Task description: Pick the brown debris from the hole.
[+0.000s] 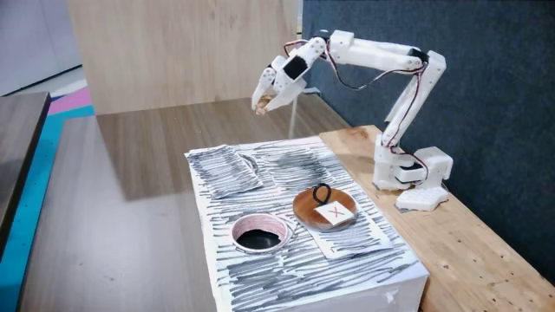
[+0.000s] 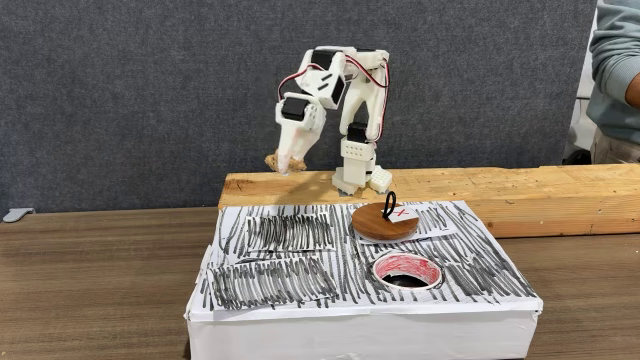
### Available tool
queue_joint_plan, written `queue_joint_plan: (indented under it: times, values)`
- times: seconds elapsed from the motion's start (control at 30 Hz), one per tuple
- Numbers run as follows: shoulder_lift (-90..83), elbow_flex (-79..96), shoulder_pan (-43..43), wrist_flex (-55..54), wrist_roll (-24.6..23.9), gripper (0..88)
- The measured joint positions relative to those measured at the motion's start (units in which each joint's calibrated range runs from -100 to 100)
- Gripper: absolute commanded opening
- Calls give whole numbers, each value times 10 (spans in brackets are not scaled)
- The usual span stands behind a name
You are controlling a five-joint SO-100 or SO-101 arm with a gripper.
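Observation:
My white gripper hangs in the air beyond the far left of the scribbled box, pointing down. It is shut on the brown debris, a small tan lump at its fingertips. In the other fixed view the gripper holds the debris just above the wooden plank's left end. The hole, dark with a pale, red-marked rim, sits in the box top near the front. In the other fixed view the hole is at the front right, well away from the gripper.
A round brown wooden disc with a white X card and black ring lies beside the hole, seen again as the disc. The arm's base stands on a wooden plank. A person's arm shows at the right edge.

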Motion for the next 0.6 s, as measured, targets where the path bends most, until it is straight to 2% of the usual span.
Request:
queue_joint_plan:
  times: [0.17, 0.4, 0.6]
  values:
    - [-9, 0, 7, 0, 18, 123]
    - [-13, 0, 5, 0, 51, 351]
    - [-13, 0, 5, 0, 53, 383]
